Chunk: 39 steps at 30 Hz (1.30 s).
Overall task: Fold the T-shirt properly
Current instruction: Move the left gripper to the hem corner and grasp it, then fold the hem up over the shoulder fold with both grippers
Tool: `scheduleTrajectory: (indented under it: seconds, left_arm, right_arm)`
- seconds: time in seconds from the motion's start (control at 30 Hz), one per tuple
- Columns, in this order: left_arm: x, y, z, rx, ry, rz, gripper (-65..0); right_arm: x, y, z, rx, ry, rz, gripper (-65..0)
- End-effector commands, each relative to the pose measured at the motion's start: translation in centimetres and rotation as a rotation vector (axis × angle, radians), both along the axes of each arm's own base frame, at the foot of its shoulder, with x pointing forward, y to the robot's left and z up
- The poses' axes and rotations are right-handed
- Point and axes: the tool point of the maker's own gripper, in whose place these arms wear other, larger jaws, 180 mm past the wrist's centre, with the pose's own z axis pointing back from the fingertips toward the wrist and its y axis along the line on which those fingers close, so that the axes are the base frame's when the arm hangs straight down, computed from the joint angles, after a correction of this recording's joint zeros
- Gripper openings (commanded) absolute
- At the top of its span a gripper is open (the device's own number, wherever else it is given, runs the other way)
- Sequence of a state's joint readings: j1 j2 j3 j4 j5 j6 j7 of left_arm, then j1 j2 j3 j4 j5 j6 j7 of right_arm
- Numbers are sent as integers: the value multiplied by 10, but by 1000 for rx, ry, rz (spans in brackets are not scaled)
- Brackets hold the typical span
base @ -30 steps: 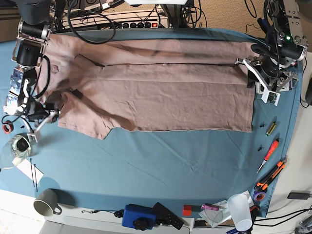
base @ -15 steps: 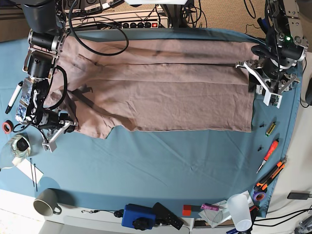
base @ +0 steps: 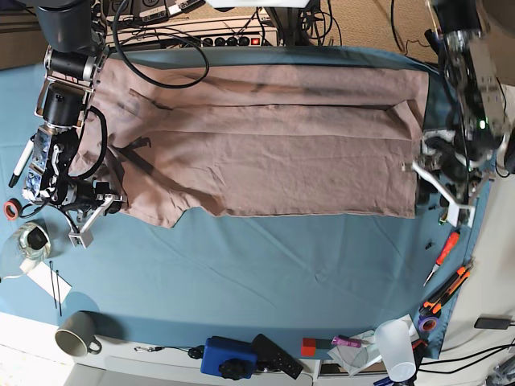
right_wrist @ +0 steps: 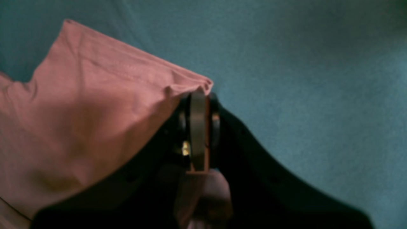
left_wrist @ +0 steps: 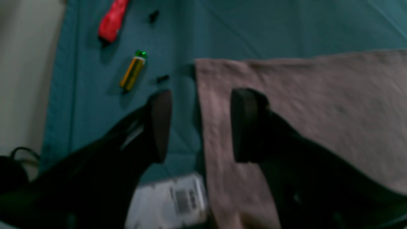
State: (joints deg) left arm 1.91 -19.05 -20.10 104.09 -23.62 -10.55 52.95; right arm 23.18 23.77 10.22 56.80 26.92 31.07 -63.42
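Observation:
The dusty-pink T-shirt (base: 265, 153) lies spread flat across the blue-teal table cloth (base: 265, 273), collar end at the left and hem at the right. My left gripper (base: 426, 178) is open at the shirt's near right hem corner. In the left wrist view (left_wrist: 203, 127) one finger is over the shirt (left_wrist: 302, 95) and the other is over the cloth, astride the hem edge. My right gripper (base: 103, 206) is at the near left sleeve. In the right wrist view (right_wrist: 198, 95) it is shut on the sleeve's corner (right_wrist: 79, 95).
A yellow battery (left_wrist: 132, 73) and a red screwdriver handle (left_wrist: 111, 20) lie just right of the hem. Screwdrivers (base: 447, 249), a plastic cup (base: 396, 346), a blue box (base: 229, 358), a mug (base: 76, 334) and a glass jar (base: 28, 241) line the table's edges.
My left gripper has moved from the far part of the hem toward the near hem corner. My right gripper, holding the sleeve, has shifted right and then settled at the sleeve's edge.

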Motion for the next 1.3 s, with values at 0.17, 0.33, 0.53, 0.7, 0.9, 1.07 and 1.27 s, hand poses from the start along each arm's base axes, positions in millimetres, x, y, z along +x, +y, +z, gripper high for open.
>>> scheduleTrajectory:
  seconds: [0.17,0.33,0.53,0.7,0.9,1.07,1.27]
  left_arm:
    - [27,-2,-15,-79,56,-14,-346]
    - [33,-30,-41,-66,135,-104,-347]
    - [47,-4,-45,87,153,31,-347]
    - [47,-8,-45,68,155,15,-347]
    - [45,-13,-48,55,169,-12,-347]
    - [36,-6,-79,33,244,11,-347]
    - [29,-20,-91,-54,297,-31,-347]
  right_arm:
    - [-6,-14,2,-50,41,-4,-650]
    - [-6,-14,2,-50,41,-4,-650]
    - [-7,-11,1,-52,42,27,-650]
    - [-7,-11,2,-52,41,30,-650]
    - [-7,-11,2,-52,41,30,-650]
    - [-7,-11,2,-52,41,30,-650]
    - [-7,-11,2,-52,41,30,-650]
